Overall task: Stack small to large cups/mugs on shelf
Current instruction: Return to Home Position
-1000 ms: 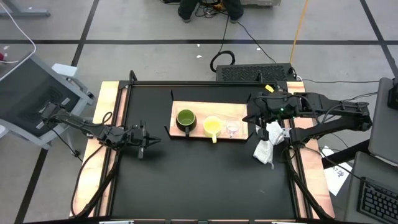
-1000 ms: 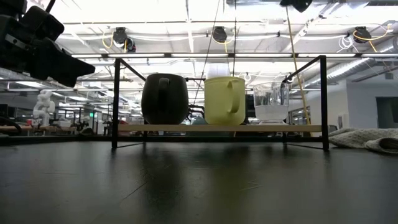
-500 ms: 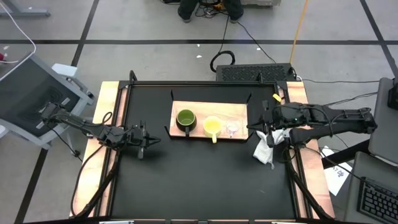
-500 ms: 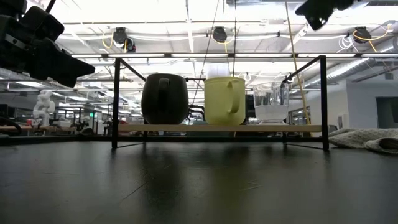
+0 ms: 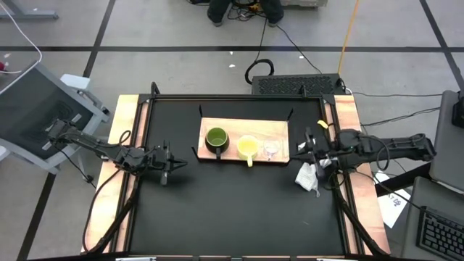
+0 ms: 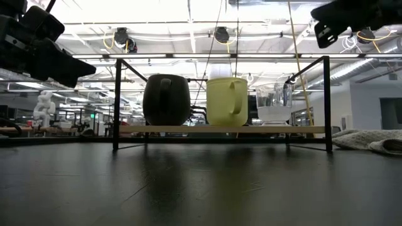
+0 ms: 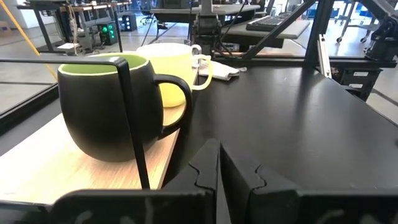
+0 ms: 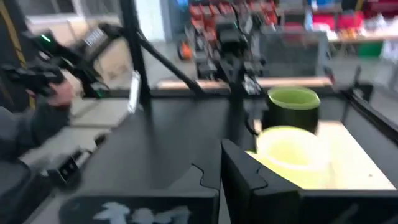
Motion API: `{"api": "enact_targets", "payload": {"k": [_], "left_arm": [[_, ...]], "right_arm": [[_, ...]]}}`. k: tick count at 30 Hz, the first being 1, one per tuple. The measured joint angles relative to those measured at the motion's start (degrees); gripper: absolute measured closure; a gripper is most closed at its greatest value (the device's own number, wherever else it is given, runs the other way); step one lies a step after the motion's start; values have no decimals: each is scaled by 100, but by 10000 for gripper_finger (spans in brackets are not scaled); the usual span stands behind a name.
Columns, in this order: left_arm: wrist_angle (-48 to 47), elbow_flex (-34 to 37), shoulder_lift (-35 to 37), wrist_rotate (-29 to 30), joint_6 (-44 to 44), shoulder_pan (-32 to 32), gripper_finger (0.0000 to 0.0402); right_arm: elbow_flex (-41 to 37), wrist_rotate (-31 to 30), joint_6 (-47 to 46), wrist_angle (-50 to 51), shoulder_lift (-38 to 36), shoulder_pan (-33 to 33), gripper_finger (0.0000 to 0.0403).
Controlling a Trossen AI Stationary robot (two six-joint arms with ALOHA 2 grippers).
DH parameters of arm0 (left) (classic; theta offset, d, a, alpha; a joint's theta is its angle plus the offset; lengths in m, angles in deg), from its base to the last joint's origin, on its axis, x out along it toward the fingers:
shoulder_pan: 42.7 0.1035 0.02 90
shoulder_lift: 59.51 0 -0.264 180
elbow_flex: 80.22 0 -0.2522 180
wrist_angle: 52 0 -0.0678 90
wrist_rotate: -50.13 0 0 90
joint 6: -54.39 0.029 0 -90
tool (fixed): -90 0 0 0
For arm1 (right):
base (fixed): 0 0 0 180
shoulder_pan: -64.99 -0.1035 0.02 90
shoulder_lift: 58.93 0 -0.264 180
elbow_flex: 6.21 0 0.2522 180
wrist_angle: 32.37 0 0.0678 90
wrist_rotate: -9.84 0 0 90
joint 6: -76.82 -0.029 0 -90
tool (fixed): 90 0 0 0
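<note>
Three cups [image 5: 247,148] on shelf [image 5: 239,125], between closed left claw [image 5: 176,164] and closed right claw [image 5: 304,148]

The black tabletop [image 5: 217,210] carries the wooden shelf [image 5: 232,125] toward 12 o'clock. On it, running from 9 to 3 o'clock, stand a green mug [image 5: 217,138], a yellow mug [image 5: 248,148] and a clear cup [image 5: 271,150]. A white cloth [image 5: 307,176] lies at the tabletop's 3 o'clock edge.

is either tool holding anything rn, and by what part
Nothing is held. The left tool and the right tool are both shut and empty, each off to its own side of the shelf.
</note>
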Motion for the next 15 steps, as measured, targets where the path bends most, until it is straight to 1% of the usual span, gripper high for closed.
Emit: {"api": "enact_targets", "payload": {"k": [3, 9, 15], "left_arm": [[69, 0, 1, 2, 57, 0, 382], [185, 0, 0, 29, 215, 0, 383], [194, 0, 0, 604, 283, 0, 383]], "right_arm": [[-427, 210, 3, -666, -133, 0, 403], [-984, 230, 156, -1049, -254, 2, 403], [-1329, 227, 329, -1176, -373, 3, 403]]}}
